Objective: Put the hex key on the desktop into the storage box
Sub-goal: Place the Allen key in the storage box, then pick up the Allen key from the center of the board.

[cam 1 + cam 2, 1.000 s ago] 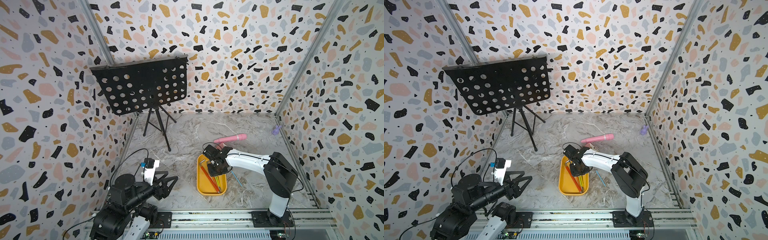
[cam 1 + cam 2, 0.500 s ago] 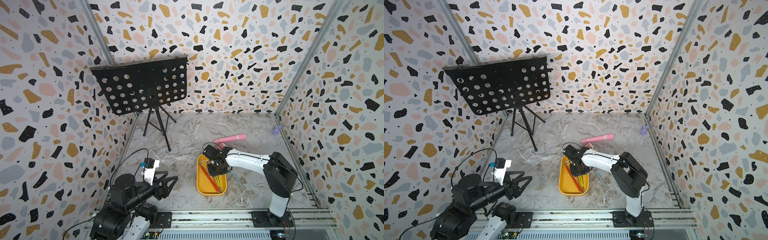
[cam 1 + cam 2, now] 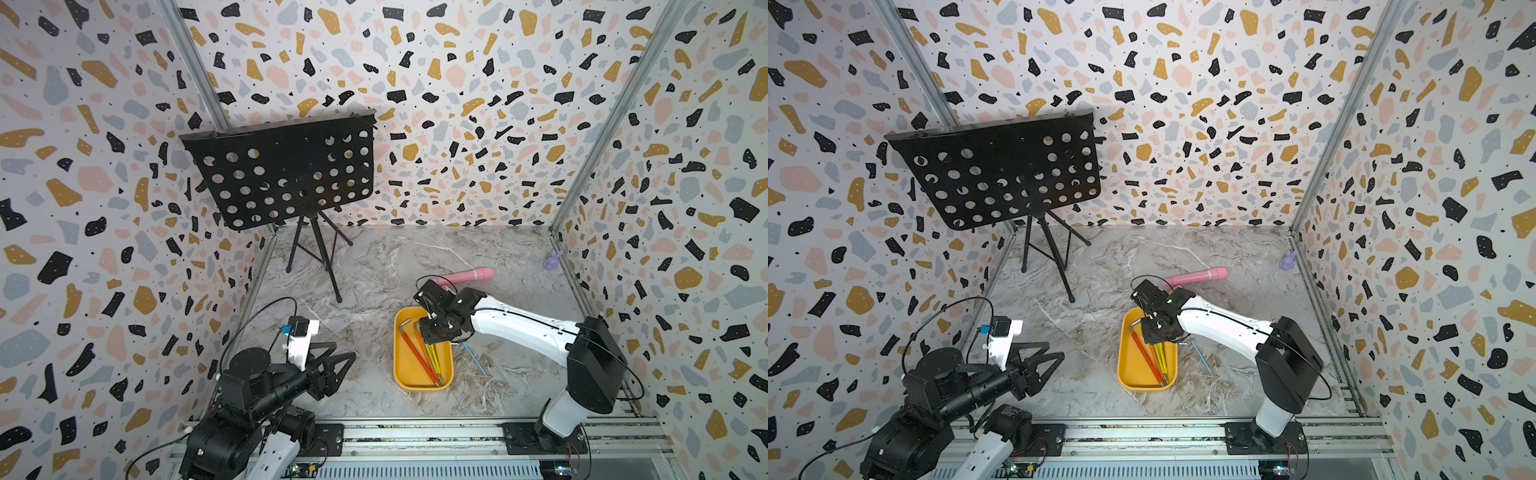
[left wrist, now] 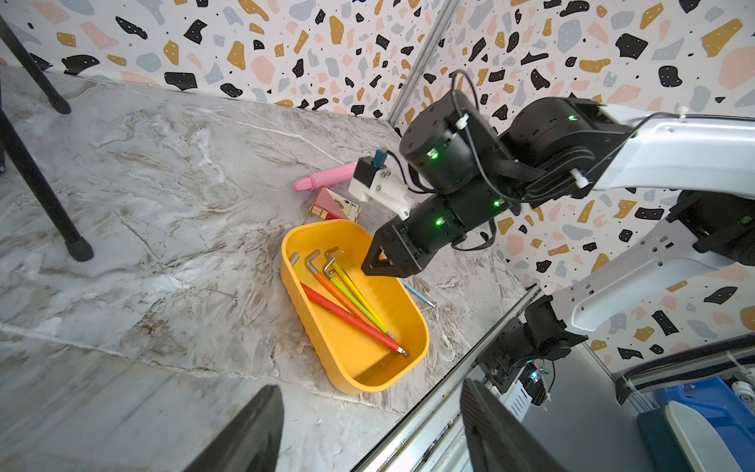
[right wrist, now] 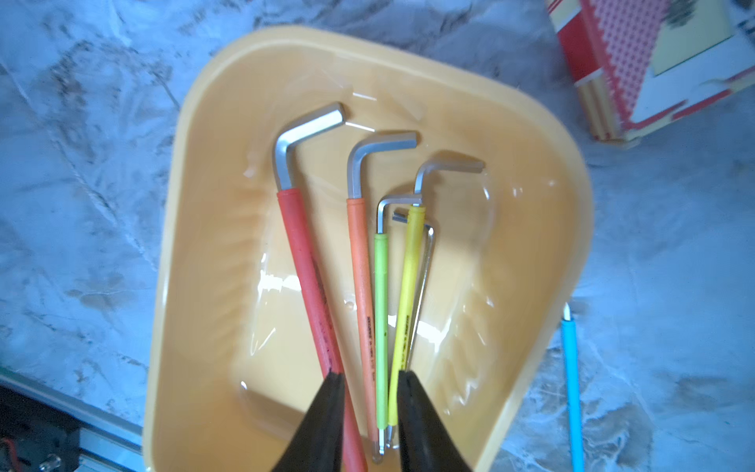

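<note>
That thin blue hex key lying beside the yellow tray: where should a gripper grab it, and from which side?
Probably the blue hex key mid-sleeve, straight down from above, jaws across it. It lies flat on the desktop, long and thin, so a side approach finds nothing; one end sits close to the storage box.

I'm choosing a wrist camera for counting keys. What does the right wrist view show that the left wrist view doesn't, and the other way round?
Only the right wrist view: a thin bare-metal hex key beside the yellow key, and the right gripper seen with jaws slightly apart. Only the left wrist view: the pink cylinder, the stand legs, the right arm's white link. Both: the storage box, the colour-sleeved keys in it, the blue key on the desktop beside it, and the card box.
</note>
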Action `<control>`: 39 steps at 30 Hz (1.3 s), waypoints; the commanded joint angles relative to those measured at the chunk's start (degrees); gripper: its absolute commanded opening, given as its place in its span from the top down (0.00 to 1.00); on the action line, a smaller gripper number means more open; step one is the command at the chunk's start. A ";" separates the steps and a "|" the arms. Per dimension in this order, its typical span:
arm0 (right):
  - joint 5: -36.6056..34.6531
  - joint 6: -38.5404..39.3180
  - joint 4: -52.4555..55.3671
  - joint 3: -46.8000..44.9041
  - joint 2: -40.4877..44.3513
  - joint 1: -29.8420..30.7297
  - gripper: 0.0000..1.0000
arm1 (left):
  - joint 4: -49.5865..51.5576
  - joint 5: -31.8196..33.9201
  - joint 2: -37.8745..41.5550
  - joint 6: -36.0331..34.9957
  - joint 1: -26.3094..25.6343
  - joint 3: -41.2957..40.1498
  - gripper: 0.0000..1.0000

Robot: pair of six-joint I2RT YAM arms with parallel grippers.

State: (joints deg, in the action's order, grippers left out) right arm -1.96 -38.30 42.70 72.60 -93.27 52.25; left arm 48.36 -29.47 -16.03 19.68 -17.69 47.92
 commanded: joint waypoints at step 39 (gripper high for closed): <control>1.76 4.65 4.57 -16.42 12.75 -14.99 0.66 | -2.79 -0.62 -0.05 -0.74 0.33 -0.45 0.28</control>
State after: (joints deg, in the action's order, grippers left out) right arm -1.13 -35.14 46.24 56.86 -80.29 37.78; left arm 48.36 -29.50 -16.03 19.68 -17.67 47.92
